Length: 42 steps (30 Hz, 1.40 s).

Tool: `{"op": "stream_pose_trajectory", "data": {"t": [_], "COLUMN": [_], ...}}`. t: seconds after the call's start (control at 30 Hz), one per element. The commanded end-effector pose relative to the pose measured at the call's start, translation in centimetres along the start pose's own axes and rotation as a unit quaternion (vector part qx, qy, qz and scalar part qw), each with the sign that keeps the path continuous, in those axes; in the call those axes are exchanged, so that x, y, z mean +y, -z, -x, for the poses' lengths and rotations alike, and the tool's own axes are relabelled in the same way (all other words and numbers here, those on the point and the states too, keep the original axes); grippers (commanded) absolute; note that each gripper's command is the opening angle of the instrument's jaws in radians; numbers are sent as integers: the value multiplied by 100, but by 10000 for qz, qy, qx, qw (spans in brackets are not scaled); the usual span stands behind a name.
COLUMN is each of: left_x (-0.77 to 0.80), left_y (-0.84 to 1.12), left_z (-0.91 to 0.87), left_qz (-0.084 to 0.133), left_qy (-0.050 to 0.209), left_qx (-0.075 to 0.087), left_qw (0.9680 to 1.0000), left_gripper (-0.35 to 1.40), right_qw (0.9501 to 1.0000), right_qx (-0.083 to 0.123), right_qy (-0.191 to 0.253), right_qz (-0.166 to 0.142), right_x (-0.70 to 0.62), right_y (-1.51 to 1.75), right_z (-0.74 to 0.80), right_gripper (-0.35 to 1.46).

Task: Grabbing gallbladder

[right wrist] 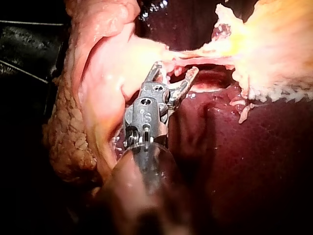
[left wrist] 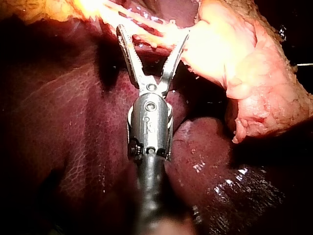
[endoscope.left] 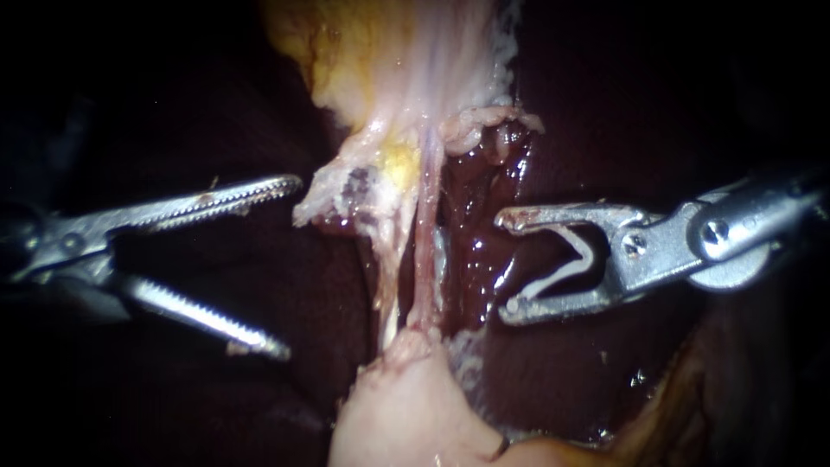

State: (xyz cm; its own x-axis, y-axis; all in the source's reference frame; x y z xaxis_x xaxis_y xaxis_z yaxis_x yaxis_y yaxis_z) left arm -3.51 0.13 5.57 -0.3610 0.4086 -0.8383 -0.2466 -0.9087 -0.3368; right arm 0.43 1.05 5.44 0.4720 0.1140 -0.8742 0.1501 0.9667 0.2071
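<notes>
Two instruments are poised either side of the tubes (endoscope.left: 424, 251), the gallbladder (endoscope.left: 398, 415) above them not yet gripped: the left instrument's (endoscope.left: 281, 268) jaws are spread wide and empty, while a white clip (endoscope.left: 588, 264) is held between the right instrument's (endoscope.left: 508, 266) parted jaws.

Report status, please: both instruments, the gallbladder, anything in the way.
Left instrument jaws open, empty, beside the tubes. Right instrument jaws spread, holding a clip. Gallbladder not gripped. Path to it looks clear.
</notes>
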Motion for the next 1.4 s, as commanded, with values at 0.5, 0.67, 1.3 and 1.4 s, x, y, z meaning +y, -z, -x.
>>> {"op": "stream_pose_trajectory", "data": {"t": [0.5, 0.67, 1.3, 1.4], "left_x": [-35, -37, -31, -26], "left_y": [-11, -21, -17, -13], "left_z": [15, 20, 7, 2], "left_qz": [-525, -621, -828, -871], "left_qy": [1713, 2316, 3201, 3299], "left_qx": [-62, -90, -378, -488], "left_qw": [9838, 9708, 9430, 9387], "left_gripper": [70, 52, -35, -35], "right_qw": [10000, 10000, 10000, 10000], "right_qx": [3, 3, 9, 9], "right_qy": [-4, -4, -13, -13], "right_qz": [-6, -6, -16, -16], "right_x": [-1, -1, -1, -1], "right_y": [1, 1, 5, 5], "right_z": [-3, -3, -6, -6], "right_gripper": [49, 49, 49, 49]}}
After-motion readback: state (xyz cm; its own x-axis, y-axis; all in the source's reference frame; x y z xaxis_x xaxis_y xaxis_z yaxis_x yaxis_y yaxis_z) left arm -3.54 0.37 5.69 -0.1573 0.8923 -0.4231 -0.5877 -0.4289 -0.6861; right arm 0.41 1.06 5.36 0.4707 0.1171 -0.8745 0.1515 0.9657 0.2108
